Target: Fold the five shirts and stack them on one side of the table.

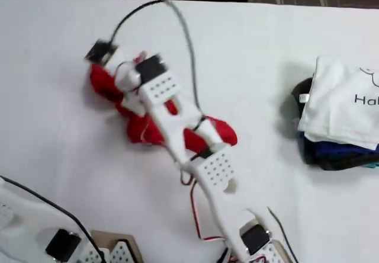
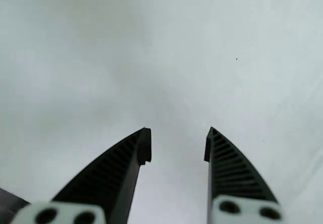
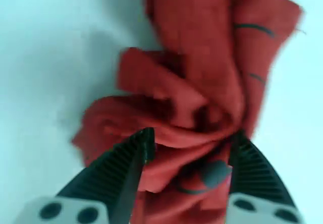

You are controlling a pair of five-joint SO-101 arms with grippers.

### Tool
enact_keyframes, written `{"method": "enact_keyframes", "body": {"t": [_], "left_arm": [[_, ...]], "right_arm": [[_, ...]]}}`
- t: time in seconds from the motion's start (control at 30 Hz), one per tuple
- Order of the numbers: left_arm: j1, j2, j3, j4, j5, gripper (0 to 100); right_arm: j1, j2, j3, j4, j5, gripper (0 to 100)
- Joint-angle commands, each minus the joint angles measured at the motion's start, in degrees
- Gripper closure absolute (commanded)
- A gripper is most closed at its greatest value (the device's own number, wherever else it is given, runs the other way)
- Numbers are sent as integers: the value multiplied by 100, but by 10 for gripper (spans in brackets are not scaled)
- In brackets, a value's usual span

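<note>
A crumpled red shirt [image 1: 142,127] lies left of the table's middle, partly under the right arm that stretches over it from the near edge. My right gripper [image 1: 102,51] is at the shirt's far left end. In the right wrist view, the right gripper [image 3: 192,143] stands open with a bunched fold of the red shirt [image 3: 192,82] between its fingers. My left gripper [image 2: 176,143] is open over bare white table, holding nothing. The left arm [image 1: 35,233] sits folded back at the near left corner.
A stack of folded shirts stands at the right edge, a white printed one [image 1: 343,103] on top of dark blue ones [image 1: 337,153]. Black and red cables trail from the right arm. The white table [image 1: 266,50] is bare between the red shirt and the stack.
</note>
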Motion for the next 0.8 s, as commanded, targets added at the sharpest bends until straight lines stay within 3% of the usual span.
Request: {"method": "enact_keyframes", "body": {"t": [0.0, 0.2, 0.47, 0.53, 0.63, 0.77], "left_arm": [[62, 9, -84, -88, 18, 805], [26, 9, -84, -88, 18, 805], [53, 9, -84, -88, 18, 805], [70, 18, -84, -88, 18, 805], [132, 26, -84, -88, 18, 805], [193, 44, -84, -88, 18, 805]], "right_arm": [[-435, -215, -229, -22, 62, 752], [-611, 374, -229, -602, 545, 753], [40, 1191, -281, -1174, 985, 759], [189, 1156, -308, -1130, 985, 816], [382, 998, -615, -945, 976, 993], [585, 673, -1319, -356, 976, 980]]}}
